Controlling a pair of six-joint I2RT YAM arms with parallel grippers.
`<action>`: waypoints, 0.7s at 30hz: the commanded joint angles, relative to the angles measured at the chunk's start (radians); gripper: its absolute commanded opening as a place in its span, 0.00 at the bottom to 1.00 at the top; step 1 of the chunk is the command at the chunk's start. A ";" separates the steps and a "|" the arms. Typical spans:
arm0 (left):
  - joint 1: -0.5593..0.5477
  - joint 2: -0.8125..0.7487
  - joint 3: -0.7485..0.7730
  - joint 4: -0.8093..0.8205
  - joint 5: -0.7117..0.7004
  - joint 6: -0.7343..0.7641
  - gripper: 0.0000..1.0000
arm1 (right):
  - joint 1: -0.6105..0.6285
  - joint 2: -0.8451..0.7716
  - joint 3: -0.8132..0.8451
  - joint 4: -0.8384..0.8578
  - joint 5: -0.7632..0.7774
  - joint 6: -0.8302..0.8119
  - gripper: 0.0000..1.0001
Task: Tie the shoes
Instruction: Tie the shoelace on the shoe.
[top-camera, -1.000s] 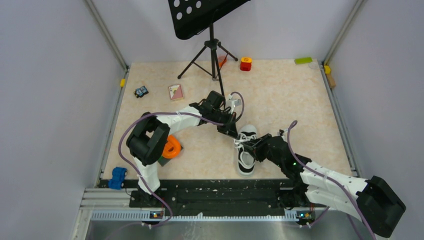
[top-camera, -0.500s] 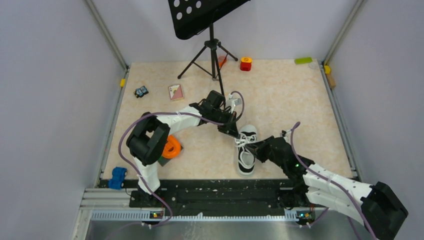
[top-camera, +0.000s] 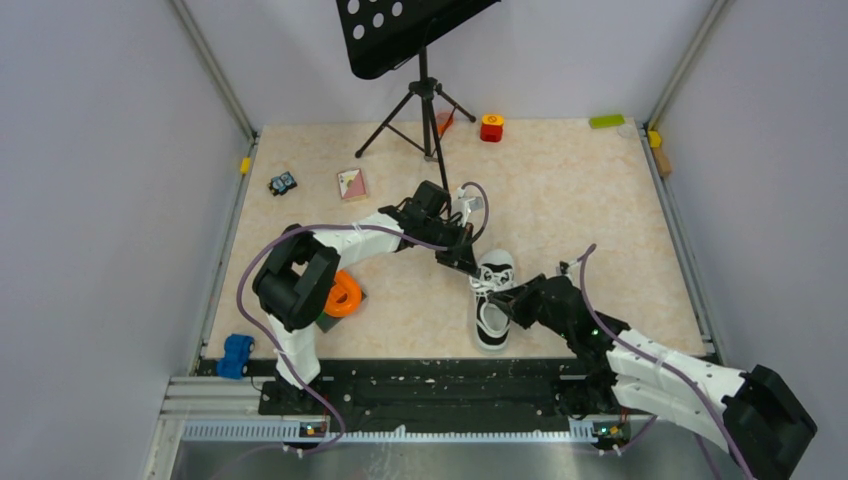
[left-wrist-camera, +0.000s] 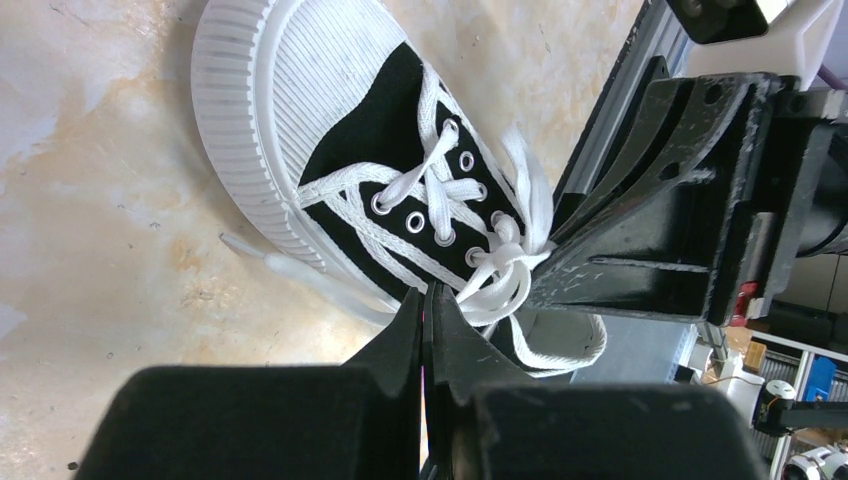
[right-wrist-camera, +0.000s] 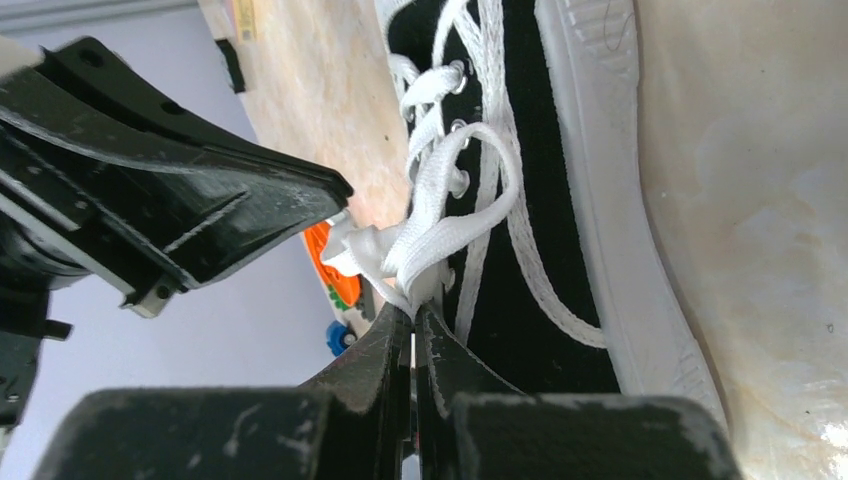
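Right gripper (right-wrist-camera: 412, 318) pinches laces (right-wrist-camera: 455, 225), unseen from overhead.

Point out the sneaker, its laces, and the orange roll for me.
sneaker (left-wrist-camera: 370, 125), left wrist view, black canvas just behind the toe cap.
laces (right-wrist-camera: 450, 230), right wrist view, the wide white loop.
orange roll (top-camera: 346, 294), top external view, the ring's visible orange edge.
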 joint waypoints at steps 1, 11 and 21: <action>0.003 0.000 0.020 0.036 0.019 -0.004 0.00 | -0.002 0.075 0.044 0.090 -0.069 -0.063 0.00; 0.003 -0.006 0.017 0.037 0.023 -0.008 0.00 | 0.002 0.134 0.120 0.074 -0.071 -0.102 0.00; 0.003 -0.005 0.013 0.035 0.023 -0.008 0.00 | 0.003 0.138 0.096 0.105 -0.094 -0.093 0.00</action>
